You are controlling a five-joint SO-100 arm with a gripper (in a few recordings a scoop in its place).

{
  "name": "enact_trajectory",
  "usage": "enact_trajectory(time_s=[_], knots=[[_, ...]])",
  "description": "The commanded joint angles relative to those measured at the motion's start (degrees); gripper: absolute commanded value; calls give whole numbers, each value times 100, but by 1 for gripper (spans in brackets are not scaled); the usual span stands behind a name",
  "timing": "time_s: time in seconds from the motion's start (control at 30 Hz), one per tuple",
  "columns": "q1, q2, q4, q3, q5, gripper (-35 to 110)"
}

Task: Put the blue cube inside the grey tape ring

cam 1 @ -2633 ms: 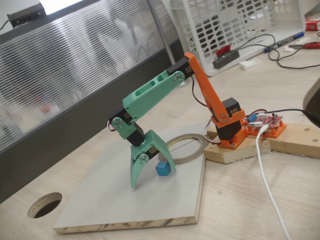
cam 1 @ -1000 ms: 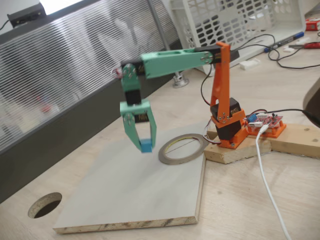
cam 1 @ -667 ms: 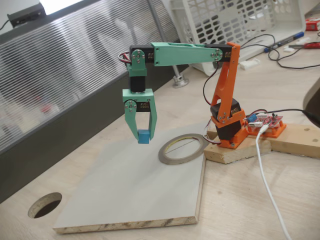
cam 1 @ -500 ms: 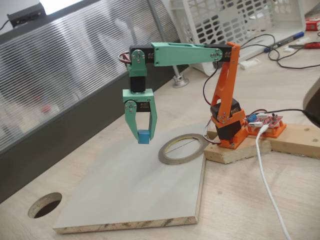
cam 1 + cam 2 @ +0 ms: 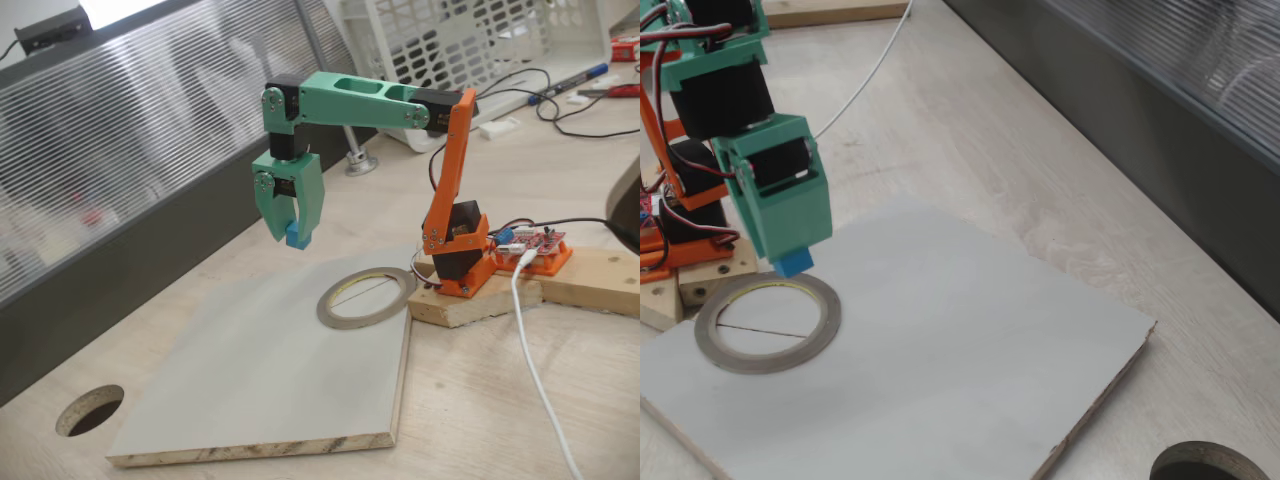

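The blue cube hangs in the air, clamped between the green fingers of my gripper, which is shut on it and points down at a tilt. The grey tape ring lies flat on the pale board, its yellowish inner edge showing. In both fixed views the cube is well above the board and off to one side of the ring, near its rim but not over its opening.
The pale board rests on the wooden tabletop. A dark round hole is cut through the table beyond the board's corner. The orange arm base stands on a wooden block beside a white cable.
The arm picked the cube up from the board, then lifted it higher and swung it slightly right, closer to the ring. The gripper stays shut on it.
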Motion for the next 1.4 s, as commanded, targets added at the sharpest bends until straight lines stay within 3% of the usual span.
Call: enact_trajectory(time_s=[0.0,0.37,0.7,1.37], knots=[[185,193,35,62,70,1],[185,756,-97,2566,105,1],[211,1107,-1714,4078,62,1],[229,1107,-1758,4184,105,1]])
